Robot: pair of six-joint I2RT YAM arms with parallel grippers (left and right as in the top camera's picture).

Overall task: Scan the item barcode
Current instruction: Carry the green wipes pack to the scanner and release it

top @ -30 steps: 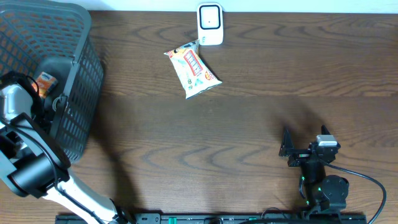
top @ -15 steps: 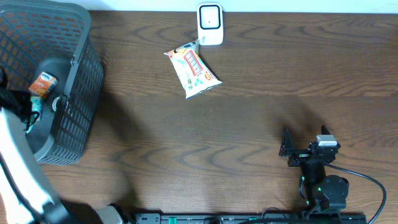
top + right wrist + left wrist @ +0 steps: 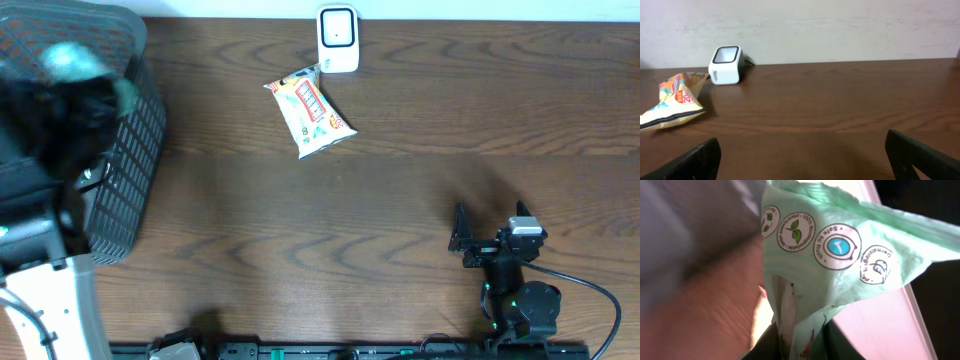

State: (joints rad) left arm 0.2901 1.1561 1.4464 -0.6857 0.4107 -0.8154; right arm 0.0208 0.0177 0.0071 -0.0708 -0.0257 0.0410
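Grey mesh basket [image 3: 135,150] — far left on dark wood table [image 3: 400,180].

One grey basket [image 3: 133,160], one white scanner [image 3: 338,40], one snack bag [image 3: 310,112] and one green packet [image 3: 840,250].

The overhead camera looks straight down on the table [image 3: 400,200], from far enough to take in the basket [image 3: 135,150] at 10 o'clock and the scanner [image 3: 338,40] at 12. The right wrist camera sits low near 5 o'clock and faces 12 across the tabletop to the wall [image 3: 840,25]. It shares the scanner and the snack bag [image 3: 310,112] with the overhead view. The left wrist camera is very close to a green pack [image 3: 840,255], which fills most of its frame.
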